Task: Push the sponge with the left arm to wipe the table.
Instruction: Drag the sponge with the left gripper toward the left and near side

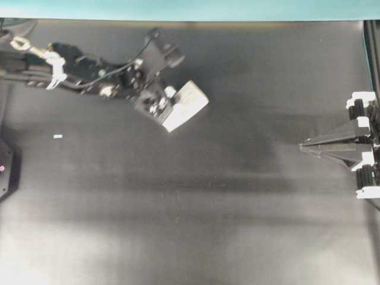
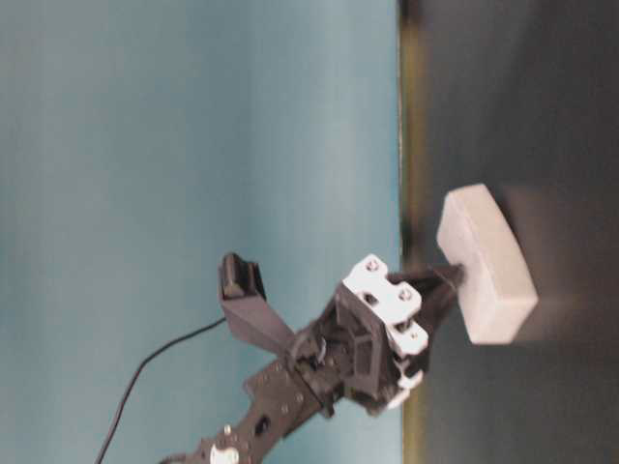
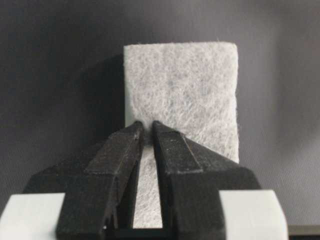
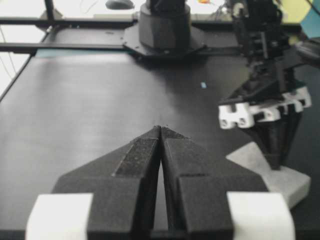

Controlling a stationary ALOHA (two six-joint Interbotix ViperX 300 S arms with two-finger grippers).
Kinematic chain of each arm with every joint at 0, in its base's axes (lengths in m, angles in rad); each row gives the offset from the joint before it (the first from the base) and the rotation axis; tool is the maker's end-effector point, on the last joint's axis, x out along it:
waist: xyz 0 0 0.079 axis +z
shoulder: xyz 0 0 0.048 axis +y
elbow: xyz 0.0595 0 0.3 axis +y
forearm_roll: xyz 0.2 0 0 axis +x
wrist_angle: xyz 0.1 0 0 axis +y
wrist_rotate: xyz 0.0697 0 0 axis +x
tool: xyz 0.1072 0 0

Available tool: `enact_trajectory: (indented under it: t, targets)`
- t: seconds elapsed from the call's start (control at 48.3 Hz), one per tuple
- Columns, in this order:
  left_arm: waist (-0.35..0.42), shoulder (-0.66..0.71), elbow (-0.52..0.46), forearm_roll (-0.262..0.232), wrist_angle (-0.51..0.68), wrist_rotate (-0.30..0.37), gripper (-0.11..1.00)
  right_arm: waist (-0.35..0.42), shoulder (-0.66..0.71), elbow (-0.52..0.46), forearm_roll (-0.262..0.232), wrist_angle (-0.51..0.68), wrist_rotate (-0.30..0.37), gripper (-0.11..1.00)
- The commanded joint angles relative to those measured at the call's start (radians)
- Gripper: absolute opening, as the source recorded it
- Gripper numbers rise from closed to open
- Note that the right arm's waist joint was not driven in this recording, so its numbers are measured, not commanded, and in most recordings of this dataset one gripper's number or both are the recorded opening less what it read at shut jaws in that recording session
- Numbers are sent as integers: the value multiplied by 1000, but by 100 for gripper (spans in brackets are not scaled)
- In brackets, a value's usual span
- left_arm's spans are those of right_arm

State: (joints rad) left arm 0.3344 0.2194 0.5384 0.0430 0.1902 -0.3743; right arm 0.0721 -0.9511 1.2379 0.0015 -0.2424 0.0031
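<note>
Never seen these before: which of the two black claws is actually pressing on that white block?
The left gripper, its tips down on the sponge. The right gripper sits apart, touching nothing.

Sponge point(image 1: 189, 104) on table point(image 1: 196, 225)

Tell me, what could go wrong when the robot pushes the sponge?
The left gripper presses the sponge with nearly shut tips near one long edge, not its middle. So the sponge may twist or tip instead of sliding flat on the table. The narrow tips could also slip off and miss it.
</note>
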Motion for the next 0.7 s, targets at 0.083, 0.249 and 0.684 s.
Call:
enact_trajectory:
  t: [0.083, 0.249, 0.684]
  targets:
    - [-100, -37, 63, 3, 2, -31, 9, 0, 3, -6, 2, -9, -9, 0]
    - [-156, -86, 110, 3, 2, -58, 7, 0, 3, -6, 2, -9, -9, 0]
    - [-261, -216, 250, 3, 21, -101, 7, 0, 0, 0, 2, -9, 2, 0]
